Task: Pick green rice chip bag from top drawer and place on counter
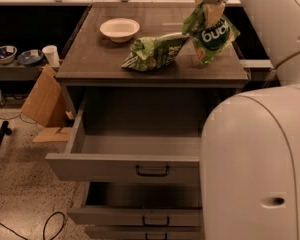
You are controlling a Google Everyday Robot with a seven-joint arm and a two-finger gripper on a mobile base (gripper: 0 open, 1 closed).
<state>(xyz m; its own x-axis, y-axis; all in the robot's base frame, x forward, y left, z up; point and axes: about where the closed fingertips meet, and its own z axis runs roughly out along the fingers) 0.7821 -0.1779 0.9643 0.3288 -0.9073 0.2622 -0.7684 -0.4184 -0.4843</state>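
Two green bags sit in the upper middle of the frame on the counter (90,59). The green rice chip bag (213,35), with white "buck" letters on a dark patch, hangs from the gripper near the counter's right edge. Its lower corner is down at the wood surface, though I cannot tell whether it truly rests there. The gripper (211,13) comes down from the top edge of the frame and is pinched onto the crumpled top of this bag. Just left of it a darker leafy-patterned bag (152,53) lies on its side, its raised end close to or touching the rice chip bag. Further left and toward the back stands a white bowl (119,29).

Below the counter the top drawer (122,166) is pulled well out, its dark bail handle (152,171) facing the lower edge of the frame. A shallower drawer (140,216) beneath it is partly open too. The robot's white body (255,164) fills the lower right. At the left, a cardboard box (42,101) leans against the cabinet, and a paper cup (51,55) stands above it.
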